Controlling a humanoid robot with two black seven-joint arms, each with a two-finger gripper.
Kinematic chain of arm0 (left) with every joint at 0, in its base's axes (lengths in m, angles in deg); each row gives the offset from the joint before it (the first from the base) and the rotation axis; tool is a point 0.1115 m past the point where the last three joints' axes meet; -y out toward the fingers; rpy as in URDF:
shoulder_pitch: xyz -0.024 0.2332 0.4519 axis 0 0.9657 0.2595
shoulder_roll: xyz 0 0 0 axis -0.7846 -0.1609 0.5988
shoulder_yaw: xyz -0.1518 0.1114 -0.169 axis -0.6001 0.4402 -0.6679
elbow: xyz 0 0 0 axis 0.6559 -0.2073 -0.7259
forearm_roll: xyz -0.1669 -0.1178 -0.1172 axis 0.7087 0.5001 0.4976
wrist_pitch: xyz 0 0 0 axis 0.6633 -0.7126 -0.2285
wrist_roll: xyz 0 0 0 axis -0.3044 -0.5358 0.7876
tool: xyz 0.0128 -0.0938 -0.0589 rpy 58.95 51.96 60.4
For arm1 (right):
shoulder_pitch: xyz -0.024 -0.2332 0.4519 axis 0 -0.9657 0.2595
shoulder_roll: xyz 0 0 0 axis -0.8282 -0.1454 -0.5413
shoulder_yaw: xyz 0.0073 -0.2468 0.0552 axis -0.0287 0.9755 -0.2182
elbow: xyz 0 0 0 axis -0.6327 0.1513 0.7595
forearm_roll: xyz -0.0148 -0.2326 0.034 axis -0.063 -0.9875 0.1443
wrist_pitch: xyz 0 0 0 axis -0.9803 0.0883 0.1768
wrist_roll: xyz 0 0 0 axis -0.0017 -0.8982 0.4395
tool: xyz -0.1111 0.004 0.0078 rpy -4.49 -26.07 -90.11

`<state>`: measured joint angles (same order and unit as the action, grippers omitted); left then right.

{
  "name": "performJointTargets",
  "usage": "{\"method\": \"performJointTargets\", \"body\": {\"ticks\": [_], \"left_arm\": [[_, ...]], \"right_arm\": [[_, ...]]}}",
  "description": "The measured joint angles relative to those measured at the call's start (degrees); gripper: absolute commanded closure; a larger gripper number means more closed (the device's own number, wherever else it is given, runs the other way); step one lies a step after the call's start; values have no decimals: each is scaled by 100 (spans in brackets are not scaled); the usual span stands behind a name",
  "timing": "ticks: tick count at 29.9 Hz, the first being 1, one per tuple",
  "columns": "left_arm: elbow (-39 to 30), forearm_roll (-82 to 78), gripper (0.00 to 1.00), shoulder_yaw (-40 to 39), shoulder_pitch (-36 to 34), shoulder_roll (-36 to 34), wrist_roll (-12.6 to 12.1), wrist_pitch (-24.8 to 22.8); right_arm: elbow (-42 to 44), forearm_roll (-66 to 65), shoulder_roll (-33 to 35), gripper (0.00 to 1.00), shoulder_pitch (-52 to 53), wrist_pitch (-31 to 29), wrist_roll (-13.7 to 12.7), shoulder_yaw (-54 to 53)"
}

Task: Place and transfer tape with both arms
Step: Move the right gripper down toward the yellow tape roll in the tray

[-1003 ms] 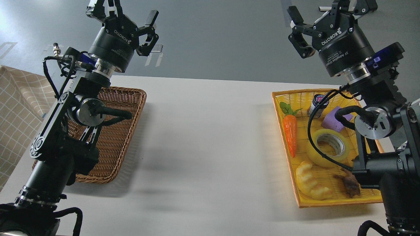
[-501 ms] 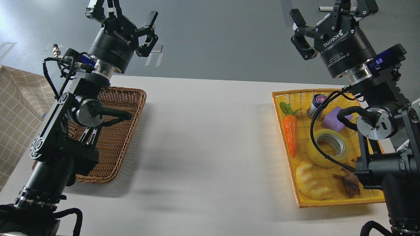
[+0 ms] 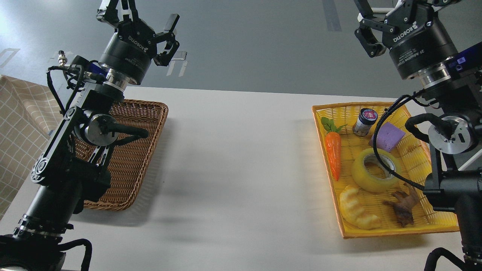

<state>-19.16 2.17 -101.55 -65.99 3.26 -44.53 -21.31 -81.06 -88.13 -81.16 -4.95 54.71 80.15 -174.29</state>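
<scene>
The tape (image 3: 371, 172), a yellow translucent roll with a grey-white core, lies flat in the middle of the yellow basket (image 3: 395, 230) at the right. A black cable of my right arm crosses over it. My right gripper (image 3: 399, 11) is open and empty, held high above the basket's far end, with its fingertips partly cut off by the top edge. My left gripper (image 3: 141, 13) is open and empty, held high above the far end of the brown wicker basket (image 3: 150, 113) at the left.
The yellow basket also holds a toy carrot (image 3: 333, 150), a small jar (image 3: 364, 121), a purple block (image 3: 389, 137), a ridged bread toy (image 3: 356, 210) and a brown figure (image 3: 403, 205). A checkered cloth (image 3: 19, 124) hangs at the far left. The white table (image 3: 241, 169) lies between the baskets.
My right arm has moved up and to the right, uncovering more of the yellow basket. The left arm has shifted only slightly. Both grippers stay open.
</scene>
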Motion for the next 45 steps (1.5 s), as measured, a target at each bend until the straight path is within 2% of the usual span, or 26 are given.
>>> {"method": "performJointTargets", "body": {"ticks": [4,7,11,17,20,25,27,33,37,45], "left_arm": [[-149,-16,2,0,12,-14,23,-313],[-193,-17,2,-7,15,-36,23,-443],[-200,-13,2,-32,27,-54,24,-483],[-211,-12,2,-37,111,-54,30,-663],[-211,-15,2,-60,140,-58,30,-704],[-211,-15,2,-220,147,-72,30,-706],[-211,-13,2,-279,156,-74,30,-733],[-211,-10,2,-372,230,-133,30,-763],[-211,-10,2,-408,236,-147,33,-757],[-211,-10,2,-422,252,-148,34,-688]], "right_arm": [[-68,-4,101,0,-18,-542,8,-419],[-73,-26,148,0,-90,-873,218,-493],[-93,-32,467,0,-200,-985,508,-525],[-275,-5,748,0,-729,-1077,583,-557],[-334,-24,813,0,-817,-1081,528,-636],[-644,-27,1497,0,-1021,-1082,-60,-724],[-699,-23,1672,0,-1103,-1082,-175,-750],[-732,-300,2465,0,-1376,-1082,91,-794],[-706,-1242,3102,0,-1397,-1081,133,-706],[-578,-3691,3503,0,-1719,-1080,155,-345]]}}
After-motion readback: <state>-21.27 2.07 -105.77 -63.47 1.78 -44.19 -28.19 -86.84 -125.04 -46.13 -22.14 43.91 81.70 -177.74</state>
